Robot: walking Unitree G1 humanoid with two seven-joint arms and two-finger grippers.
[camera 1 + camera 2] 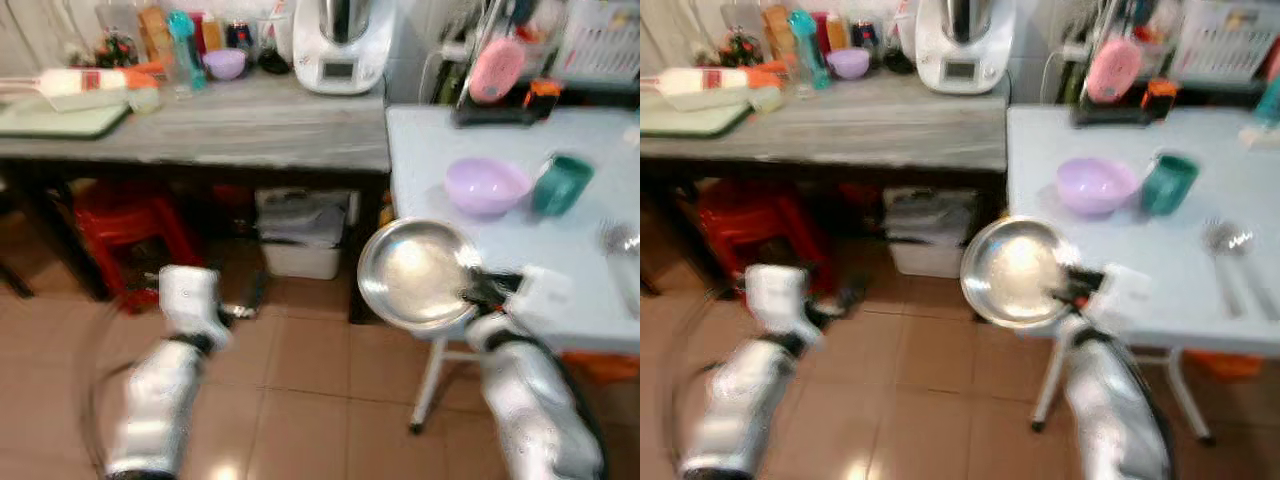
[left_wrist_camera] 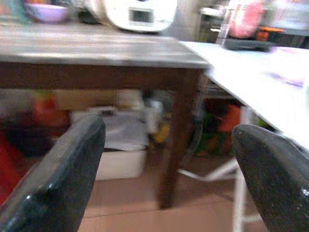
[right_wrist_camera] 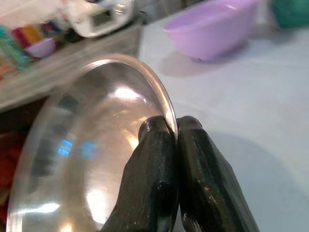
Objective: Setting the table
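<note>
Both head views are smeared by motion blur. The silver left arm (image 1: 160,390) at lower left is a streaked shape, cut off by the bottom edge. The row of coloured bottles and jars (image 1: 175,40) at upper left cannot be read. The shiny cutlery (image 1: 1230,245) at right is blurred; pieces cannot be told apart.

Silver plate (image 1: 415,272); black right claw (image 3: 175,131). Lilac bowl (image 1: 487,185), teal cup (image 1: 561,183) on pale-blue tabletop (image 1: 450,140). Grey wood-grain counter (image 1: 250,125). Red stool (image 1: 125,225). Terracotta floor tiles (image 1: 310,400).
</note>
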